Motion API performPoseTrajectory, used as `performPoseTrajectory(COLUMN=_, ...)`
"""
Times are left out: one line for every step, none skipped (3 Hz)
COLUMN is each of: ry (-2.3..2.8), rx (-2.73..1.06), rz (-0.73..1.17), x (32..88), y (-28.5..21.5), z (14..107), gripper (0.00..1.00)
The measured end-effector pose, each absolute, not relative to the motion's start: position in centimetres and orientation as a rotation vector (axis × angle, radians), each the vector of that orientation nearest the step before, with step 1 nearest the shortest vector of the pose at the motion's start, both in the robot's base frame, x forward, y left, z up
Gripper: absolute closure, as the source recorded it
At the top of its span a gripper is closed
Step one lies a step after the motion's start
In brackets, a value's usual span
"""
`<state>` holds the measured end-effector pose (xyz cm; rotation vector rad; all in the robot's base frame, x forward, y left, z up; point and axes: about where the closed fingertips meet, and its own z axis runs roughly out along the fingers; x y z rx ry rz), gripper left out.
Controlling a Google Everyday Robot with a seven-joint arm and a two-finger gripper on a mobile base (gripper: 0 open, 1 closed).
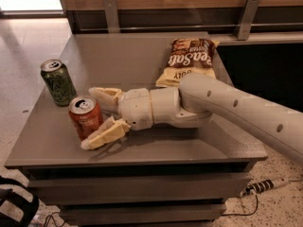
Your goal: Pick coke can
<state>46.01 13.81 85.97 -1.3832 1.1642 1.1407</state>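
Observation:
The coke can (85,117), orange-red with a silver top and pull tab, stands upright near the front left of the grey table (142,56). My gripper (91,119) reaches in from the right, low over the table. It is open, with one cream finger (105,96) behind the can and the other finger (103,135) in front of it, so the can sits between them. The front finger seems to touch the can's base; the fingers are not closed on it.
A dark green can (57,82) stands upright just behind and left of the coke can. A brown and yellow chip bag (187,61) lies flat at the back right. A wooden wall with metal brackets runs behind the table. A power strip (263,186) lies on the floor.

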Motion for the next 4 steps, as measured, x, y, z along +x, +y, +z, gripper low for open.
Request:
performPoseTrajectory(ry=1.164, rx=-1.406, rz=1.154, x=45.85, y=14.73, z=85.41, gripper=0.41)
performPoseTrajectory(ry=1.161, rx=-1.408, rz=1.155, x=45.72, y=14.87, z=85.51, gripper=0.64)
performPoseTrajectory(ry=1.157, rx=-1.412, rz=1.158, x=45.6, y=15.06, z=85.56, gripper=0.87)
performPoseTrajectory(ry=1.155, rx=-1.415, rz=1.16, x=45.48, y=15.23, z=85.62, gripper=1.0)
